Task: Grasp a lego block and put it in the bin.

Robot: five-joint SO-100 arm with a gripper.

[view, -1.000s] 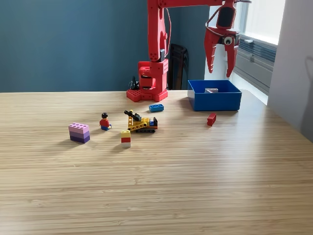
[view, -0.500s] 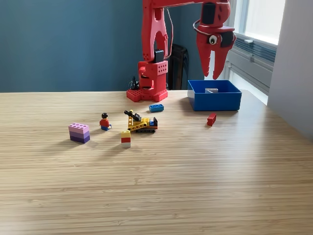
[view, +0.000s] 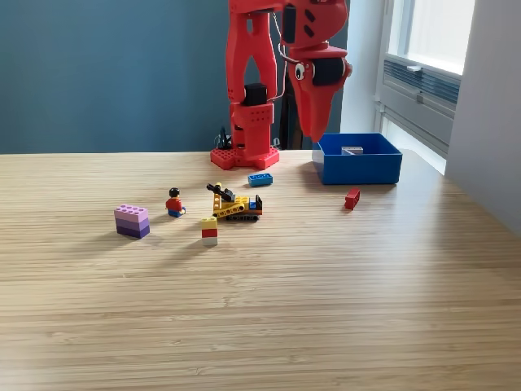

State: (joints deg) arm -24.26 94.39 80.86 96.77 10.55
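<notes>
Red arm's end effector [view: 313, 134] pointing down, jaws together, empty, blue bin [view: 358, 168] low to its right in the exterior view, blue brick [view: 260, 179] below-left on the table [view: 326, 285]

From my remote seat, exterior view. Arm base [view: 244, 155] stands at the far edge of the bench [view: 260, 309], near centre. The bin [view: 358, 159] sits just to its right in this view, with a small block [view: 352, 151] inside it. The gripper [view: 313, 130] hangs above the bench between base and bin, over the bin's left edge. A loose brick [view: 352, 198] lies in front of the bin. Another brick [view: 260, 179] lies in front of the base. Nearer me: a small vehicle [view: 236, 205], a stacked brick [view: 209, 230] in front and left of it, a figure [view: 174, 203] further left, and a brick stack [view: 132, 220] leftmost.
</notes>
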